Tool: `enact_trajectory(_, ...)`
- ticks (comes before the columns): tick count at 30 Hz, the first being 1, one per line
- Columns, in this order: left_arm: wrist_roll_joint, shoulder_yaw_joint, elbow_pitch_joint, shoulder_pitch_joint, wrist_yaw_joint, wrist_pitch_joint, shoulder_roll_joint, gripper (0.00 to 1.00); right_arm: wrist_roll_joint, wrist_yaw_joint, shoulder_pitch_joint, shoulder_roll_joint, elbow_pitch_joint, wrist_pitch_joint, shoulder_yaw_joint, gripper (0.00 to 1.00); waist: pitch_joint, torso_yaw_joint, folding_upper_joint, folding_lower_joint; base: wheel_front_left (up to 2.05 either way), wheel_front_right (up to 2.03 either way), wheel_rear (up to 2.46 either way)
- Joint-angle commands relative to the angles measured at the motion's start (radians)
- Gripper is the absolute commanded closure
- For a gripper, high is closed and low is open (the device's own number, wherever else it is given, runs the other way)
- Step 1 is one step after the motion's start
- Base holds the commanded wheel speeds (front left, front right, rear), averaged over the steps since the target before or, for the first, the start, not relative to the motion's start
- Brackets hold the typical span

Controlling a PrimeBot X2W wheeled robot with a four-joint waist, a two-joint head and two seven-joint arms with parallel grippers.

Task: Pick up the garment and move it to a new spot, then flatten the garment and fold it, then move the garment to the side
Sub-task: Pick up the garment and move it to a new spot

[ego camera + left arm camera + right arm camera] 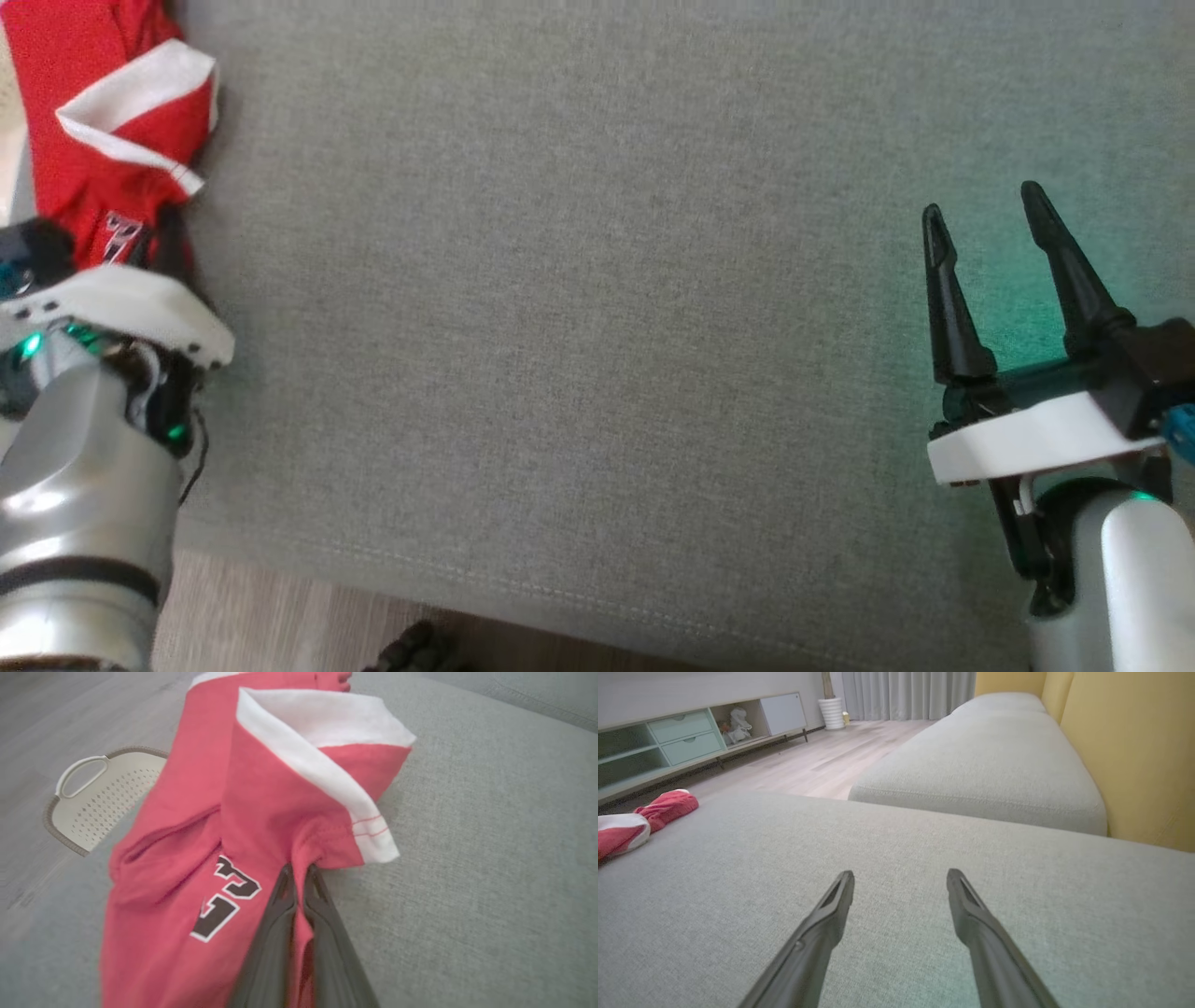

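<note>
The garment (pixel 103 131) is a red shirt with white trim and dark lettering, bunched at the far left of the grey couch cushion (pixel 597 327). In the left wrist view the garment (pixel 243 826) bulges up close, and my left gripper (pixel 299 872) is shut on a pinch of its red cloth just below the white cuff. In the head view the left gripper's dark fingers show beyond its white housing. My right gripper (pixel 985 219) hovers open over bare cushion at the right, far from the shirt. In the right wrist view the right gripper (pixel 900 882) shows nothing between its fingers, and the garment (pixel 640 821) lies at the left edge.
A cream perforated basket (pixel 93 802) with a handle sits on the wooden floor (pixel 280 616) beside the cushion's left end. A second cushion (pixel 985 765) and a yellow backrest (pixel 1134 756) lie beyond. A low cabinet (pixel 691 732) lines the far wall.
</note>
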State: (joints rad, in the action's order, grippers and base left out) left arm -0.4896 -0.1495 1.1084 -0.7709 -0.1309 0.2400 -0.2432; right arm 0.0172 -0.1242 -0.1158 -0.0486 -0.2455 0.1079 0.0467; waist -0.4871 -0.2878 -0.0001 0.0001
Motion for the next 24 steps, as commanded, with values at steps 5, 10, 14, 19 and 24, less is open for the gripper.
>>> enact_trajectory(5, 0.034, 0.089, -0.178, 0.087, 0.028, 0.021, -0.111, 1.0, -0.035, -0.007, 0.01, -0.002, 0.0, -0.048, 0.0, 0.0, 0.112, -0.004, 0.0001, -0.0001, 0.0, 0.0, 0.0)
enact_trajectory(10, 0.11, 0.195, -0.434, 0.243, 0.078, 0.021, -0.09, 1.0, -0.068, -0.007, 0.036, -0.002, 0.028, -0.086, -0.025, 0.0, 0.206, 0.001, 0.0001, -0.0001, 0.0, 0.0, 0.0)
enact_trajectory(14, 0.15, 0.244, -0.576, 0.344, 0.102, 0.022, -0.054, 1.0, -0.076, -0.007, 0.053, -0.002, 0.045, -0.103, -0.03, 0.0, 0.26, 0.015, 0.0001, -0.0001, 0.0, 0.0, 0.0)
enact_trajectory(19, 0.217, 0.268, -0.785, 0.524, 0.124, 0.022, 0.006, 1.0, -0.105, -0.007, 0.085, -0.002, 0.065, -0.128, -0.029, 0.0, 0.335, 0.056, 0.0001, -0.0001, 0.0, 0.0, 0.0)
enact_trajectory(24, 0.266, 0.225, -0.965, 0.689, 0.131, 0.022, 0.067, 1.0, -0.136, -0.007, 0.14, -0.002, 0.087, -0.141, -0.037, 0.0, 0.398, 0.097, 0.0001, -0.0001, 0.0, 0.0, 0.0)
